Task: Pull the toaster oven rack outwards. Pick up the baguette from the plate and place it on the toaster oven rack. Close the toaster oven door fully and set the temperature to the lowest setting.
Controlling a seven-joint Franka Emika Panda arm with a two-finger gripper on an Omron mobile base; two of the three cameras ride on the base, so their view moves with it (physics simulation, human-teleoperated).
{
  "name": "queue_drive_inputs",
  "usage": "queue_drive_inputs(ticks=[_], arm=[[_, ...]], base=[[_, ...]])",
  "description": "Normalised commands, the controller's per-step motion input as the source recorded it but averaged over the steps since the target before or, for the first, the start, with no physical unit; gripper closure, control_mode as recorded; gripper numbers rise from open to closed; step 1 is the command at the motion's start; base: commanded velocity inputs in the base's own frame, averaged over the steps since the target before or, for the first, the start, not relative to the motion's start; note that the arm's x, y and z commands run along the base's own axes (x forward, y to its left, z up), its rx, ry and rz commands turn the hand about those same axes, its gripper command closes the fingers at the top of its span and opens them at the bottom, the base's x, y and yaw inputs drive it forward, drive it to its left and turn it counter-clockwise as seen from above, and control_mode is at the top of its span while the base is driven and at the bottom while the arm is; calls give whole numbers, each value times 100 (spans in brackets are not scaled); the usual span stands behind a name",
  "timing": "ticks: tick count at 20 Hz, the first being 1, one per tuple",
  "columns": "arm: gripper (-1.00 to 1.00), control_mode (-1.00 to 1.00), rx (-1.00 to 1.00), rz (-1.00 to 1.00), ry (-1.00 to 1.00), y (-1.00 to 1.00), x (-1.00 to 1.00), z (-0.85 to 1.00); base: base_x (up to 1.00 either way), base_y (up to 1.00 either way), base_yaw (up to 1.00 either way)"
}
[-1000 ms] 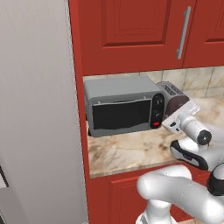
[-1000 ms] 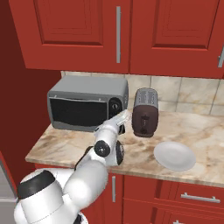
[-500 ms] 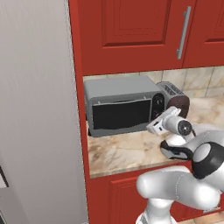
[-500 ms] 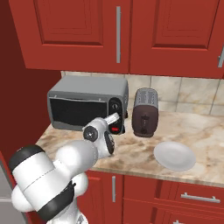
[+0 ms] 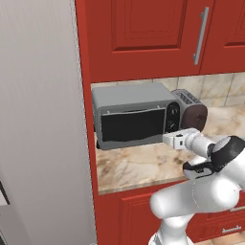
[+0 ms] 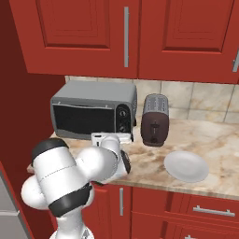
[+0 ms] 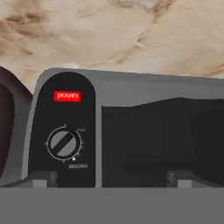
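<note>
So the toaster oven (image 5: 136,119) sits at the counter's left end with its door (image 5: 133,126) looking shut already, and the baguette's presumably inside, can't see through the glass. The gripper (image 5: 173,139) hovers just in front of the knob panel (image 5: 172,117); can't tell how wide it's open, nothing visibly held. Slot toaster (image 6: 154,119) next, then the plate (image 6: 186,166), bare. Just the temperature knob (image 7: 64,143) left, I'd say.

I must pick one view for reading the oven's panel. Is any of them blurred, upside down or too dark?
Hand view: rolled upside down, the red button reads inverted, slightly soft. Both base views: upright, evenly lit, but the toaster oven knobs show small.
</note>
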Motion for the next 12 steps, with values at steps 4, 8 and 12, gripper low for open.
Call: queue_drive_inputs(ticks=[4, 8, 12], arm=[[-100, -100, 8, 0, -17, -47, -8, 66], [-100, -100, -7, 0, -5, -10, 1, 62], [-100, -100, -11, -2, 0, -14, 1, 40]], base=[[0, 0, 0], [0, 0, 0], [0, 0, 0]])
